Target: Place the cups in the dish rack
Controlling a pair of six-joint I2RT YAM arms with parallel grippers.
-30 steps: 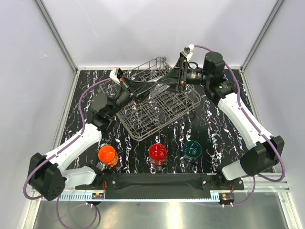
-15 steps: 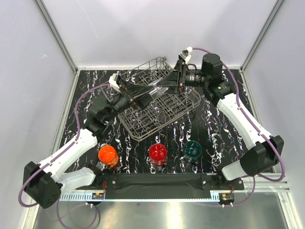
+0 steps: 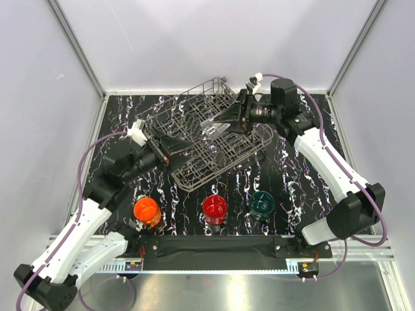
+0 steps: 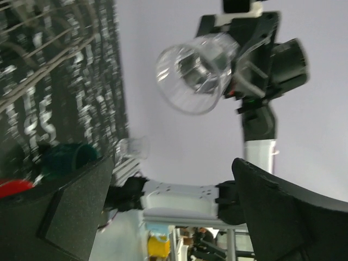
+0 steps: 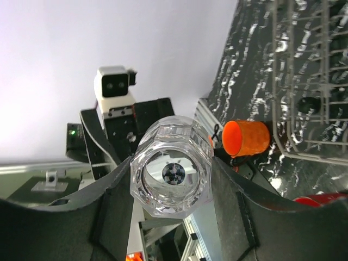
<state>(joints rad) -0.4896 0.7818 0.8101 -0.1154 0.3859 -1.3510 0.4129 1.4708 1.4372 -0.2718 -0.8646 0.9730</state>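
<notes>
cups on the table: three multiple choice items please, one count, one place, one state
1. How many coloured cups stand on the table? A three B two C five
2. Where is the clear cup in the right wrist view? A on the table B in the right jaws C in the left jaws
3. The left jaws are A shut on a cup B shut empty C open, empty
A: orange cup, red cup and teal cup stand in a row. B: it sits clamped between them. C: they stand wide apart.

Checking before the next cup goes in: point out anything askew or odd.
The rack sits skewed, turned diagonal on the table. The right gripper holds a clear cup on its side above it. Nothing looks spilled or broken.
</notes>
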